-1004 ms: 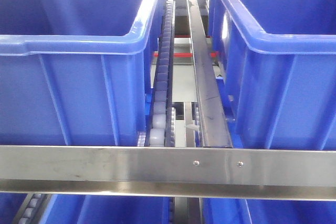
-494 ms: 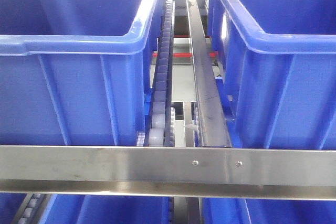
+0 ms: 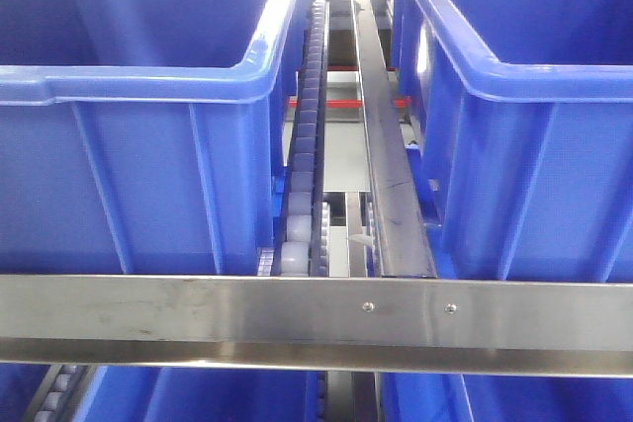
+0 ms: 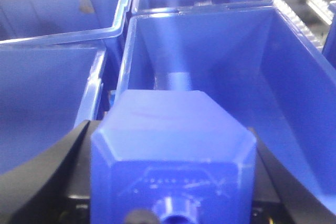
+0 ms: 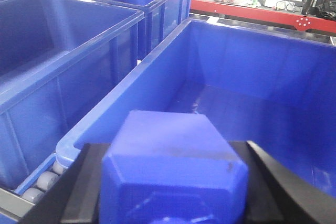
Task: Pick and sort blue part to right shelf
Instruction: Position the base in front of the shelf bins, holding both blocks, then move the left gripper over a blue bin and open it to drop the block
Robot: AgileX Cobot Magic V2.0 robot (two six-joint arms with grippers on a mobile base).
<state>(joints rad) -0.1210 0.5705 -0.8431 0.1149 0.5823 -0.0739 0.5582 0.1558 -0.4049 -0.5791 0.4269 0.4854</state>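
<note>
Close against the left wrist camera, the left claw (image 4: pixel 173 195) clamps a blue part (image 4: pixel 168 129) between black fingers (image 4: pixel 37 177), nub toward the lens, over an open blue bin (image 4: pixel 294 103). The right claw (image 5: pixel 173 195) grips a second blue part (image 5: pixel 168 150) above the near corner of another blue bin (image 5: pixel 131 90). Farther off, the right shelf (image 3: pixel 198 308) runs its steel front rail across two front bins (image 3: pixel 129 175), with a roller lane (image 3: pixel 302 165) between them.
</note>
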